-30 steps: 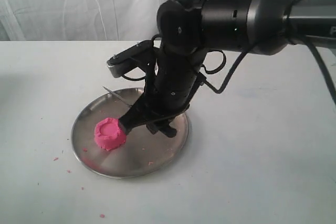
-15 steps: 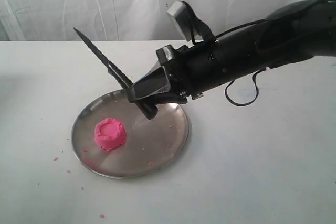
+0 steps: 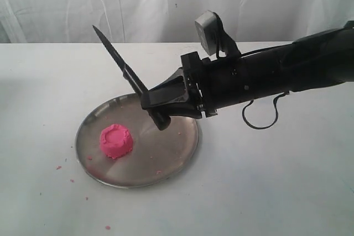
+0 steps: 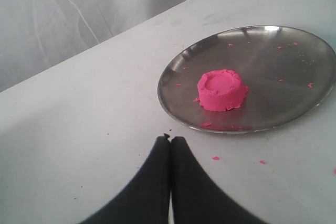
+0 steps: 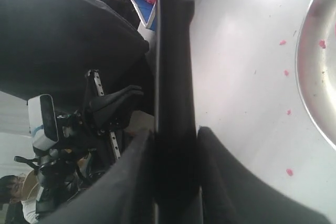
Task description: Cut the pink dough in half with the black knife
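The bench is a plain white surface, matte, with faint smudges and scattered pink crumbs near the steel plate. Behind it hangs a white, creased sheet as backdrop. The right wrist view shows, beyond the bench edge, dark equipment and a person's head at the frame's corner; details there are too dim to tell. No brand, label or legible writing shows in any view.

The pink dough sits as one whole round puck with a dented top on the plate, toward the plate's left side in the exterior view. More crumbs lie on the plate around it.

The right claw is closed on the black knife, gripping its handle; the blade points up and to the left, raised above the plate and apart from the dough.

The left claw has its fingers pressed together, empty, above bare bench near the plate's rim.
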Controlling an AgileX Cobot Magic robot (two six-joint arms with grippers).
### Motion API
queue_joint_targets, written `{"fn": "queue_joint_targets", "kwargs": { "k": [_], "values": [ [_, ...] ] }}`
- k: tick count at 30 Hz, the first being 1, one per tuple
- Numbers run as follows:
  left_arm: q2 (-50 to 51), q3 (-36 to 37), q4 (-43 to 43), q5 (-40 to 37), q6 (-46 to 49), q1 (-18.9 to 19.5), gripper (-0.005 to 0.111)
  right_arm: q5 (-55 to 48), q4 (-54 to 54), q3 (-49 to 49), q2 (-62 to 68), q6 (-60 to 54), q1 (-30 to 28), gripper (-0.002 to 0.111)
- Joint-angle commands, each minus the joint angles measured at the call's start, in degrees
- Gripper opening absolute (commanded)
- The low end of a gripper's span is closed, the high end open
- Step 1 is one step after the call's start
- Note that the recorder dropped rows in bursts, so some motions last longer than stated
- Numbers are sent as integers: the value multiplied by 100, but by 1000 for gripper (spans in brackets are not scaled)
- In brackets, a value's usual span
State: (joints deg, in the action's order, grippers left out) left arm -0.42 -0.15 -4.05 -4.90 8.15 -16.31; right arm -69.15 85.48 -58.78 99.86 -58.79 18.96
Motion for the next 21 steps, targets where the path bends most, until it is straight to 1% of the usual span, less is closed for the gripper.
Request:
{"fn": "queue_joint_targets", "kwargs": {
  "k": [1, 11, 18, 21],
  "values": [
    [42, 15, 30, 38, -47, -33, 0, 49, -308, 11, -51, 225, -28, 0],
    [42, 15, 30, 38, -47, -33, 0, 93, -886, 16, -40, 393, -16, 0],
    [42, 15, 30, 38, -47, -33, 0, -25, -909, 26, -29, 393, -16, 0],
    [42, 15, 30, 38, -47, -33, 0, -81, -784, 188, -29, 335, -16, 0]
  ]
}}
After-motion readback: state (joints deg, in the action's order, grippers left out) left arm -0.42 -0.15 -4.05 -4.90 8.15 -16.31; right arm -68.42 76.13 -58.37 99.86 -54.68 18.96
